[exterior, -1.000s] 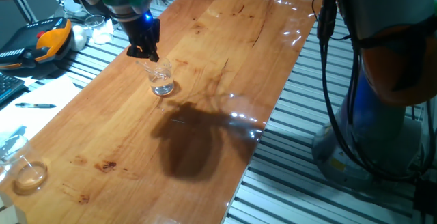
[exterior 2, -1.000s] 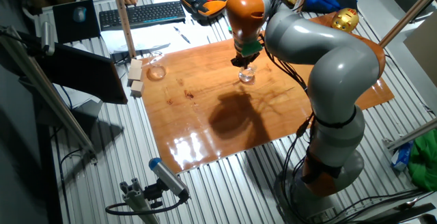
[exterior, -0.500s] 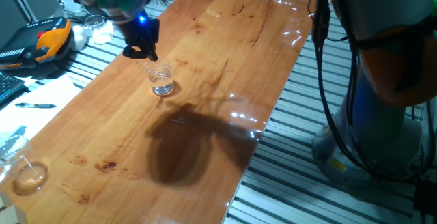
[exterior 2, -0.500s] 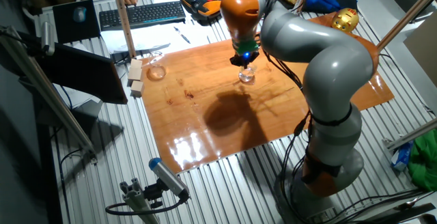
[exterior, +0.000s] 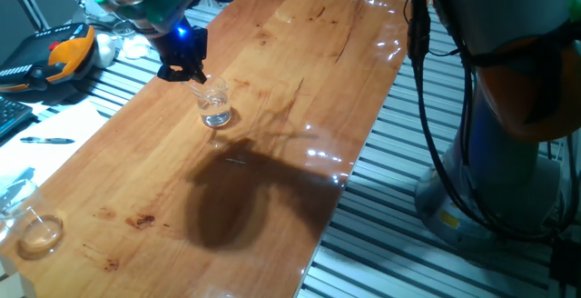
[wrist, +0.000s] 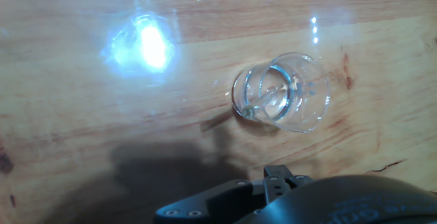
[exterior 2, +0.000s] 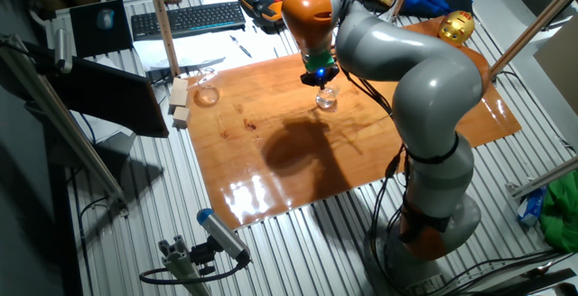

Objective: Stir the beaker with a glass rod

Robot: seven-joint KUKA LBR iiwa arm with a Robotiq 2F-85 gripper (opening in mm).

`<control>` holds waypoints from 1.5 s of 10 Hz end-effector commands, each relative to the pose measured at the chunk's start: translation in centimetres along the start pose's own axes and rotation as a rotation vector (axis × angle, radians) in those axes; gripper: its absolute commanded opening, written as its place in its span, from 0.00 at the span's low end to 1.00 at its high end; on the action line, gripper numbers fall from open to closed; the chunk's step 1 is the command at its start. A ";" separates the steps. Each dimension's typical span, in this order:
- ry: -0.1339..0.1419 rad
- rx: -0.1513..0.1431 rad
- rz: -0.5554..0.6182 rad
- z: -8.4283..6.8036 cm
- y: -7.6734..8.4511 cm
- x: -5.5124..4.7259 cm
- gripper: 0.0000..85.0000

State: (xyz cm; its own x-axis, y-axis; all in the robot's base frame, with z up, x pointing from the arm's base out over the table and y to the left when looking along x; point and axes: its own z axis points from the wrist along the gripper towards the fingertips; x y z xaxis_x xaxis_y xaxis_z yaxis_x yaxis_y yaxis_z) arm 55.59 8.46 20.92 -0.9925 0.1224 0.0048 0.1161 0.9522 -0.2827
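The beaker stands upright on the wooden table, left of the middle; it also shows in the other fixed view. In the hand view the beaker holds a little clear liquid, and the glass rod leans inside it against the rim, free of the fingers. My gripper hangs above and just to the left of the beaker, apart from it, and holds nothing. It also shows in the other fixed view. Only its black body shows at the bottom of the hand view.
Another glass beaker sits at the table's near left corner, beside wooden blocks. A keyboard and an orange teach pendant lie off the table's left side. The arm's shadow falls on the board.
My gripper has moved only slightly to the left. The beaker has stayed in place.
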 end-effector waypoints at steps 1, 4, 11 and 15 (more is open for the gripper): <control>-0.001 0.009 0.004 0.0 0.0 0.0 0.00; -0.008 0.002 0.003 -0.2 -0.4 -0.1 0.00; -0.004 -0.005 0.025 -0.5 -1.4 -0.2 0.00; -0.019 0.050 0.031 -1.1 -0.2 -0.1 0.00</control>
State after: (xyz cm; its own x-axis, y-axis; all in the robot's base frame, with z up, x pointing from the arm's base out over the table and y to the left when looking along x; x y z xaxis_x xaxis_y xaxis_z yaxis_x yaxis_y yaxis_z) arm 55.69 8.63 22.07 -0.9901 0.1388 -0.0227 0.1383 0.9325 -0.3336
